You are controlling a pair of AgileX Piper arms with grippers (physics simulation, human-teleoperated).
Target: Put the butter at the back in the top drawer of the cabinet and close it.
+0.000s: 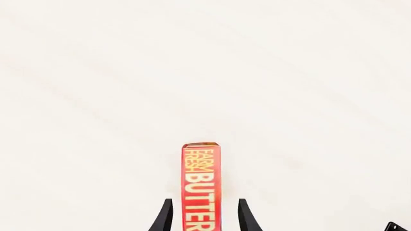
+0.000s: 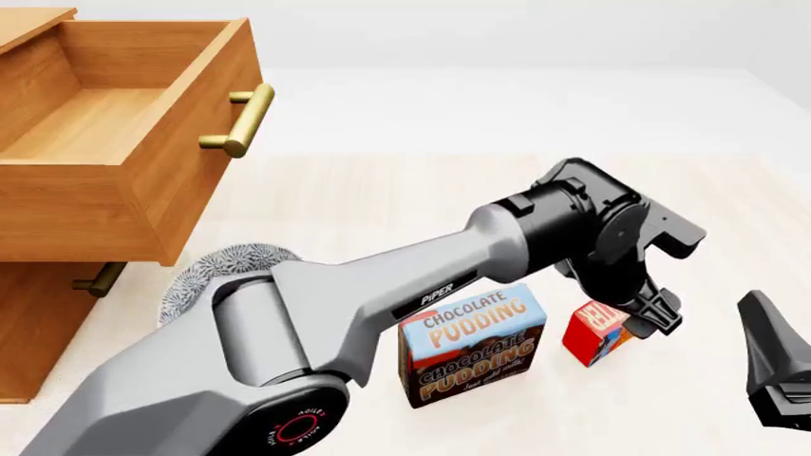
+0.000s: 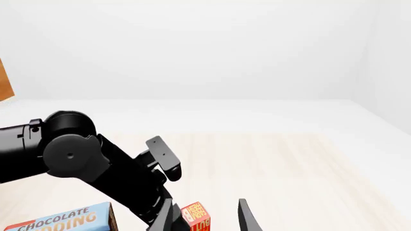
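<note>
Standing upright on the bench, just right of the pudding box: the butter, long axis running lengthwise between the spread fingers of the left gripper, flanking but apparently not yet pinching. Waiting farther right: right gripper, likewise spread. Lying well apart, up and left: the top drawer, pulled open.

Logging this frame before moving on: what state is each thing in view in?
Small red butter box: on the table, standing on edge, between the left gripper's fingers, gaps on both sides.
Wooden top drawer: pulled open, nothing visible inside.
Lower drawer: shut.
Blue-and-brown chocolate pudding box: upright on the table, beside the butter.
Left gripper: open, straddling the butter.
Right gripper: open, holding nothing.
</note>
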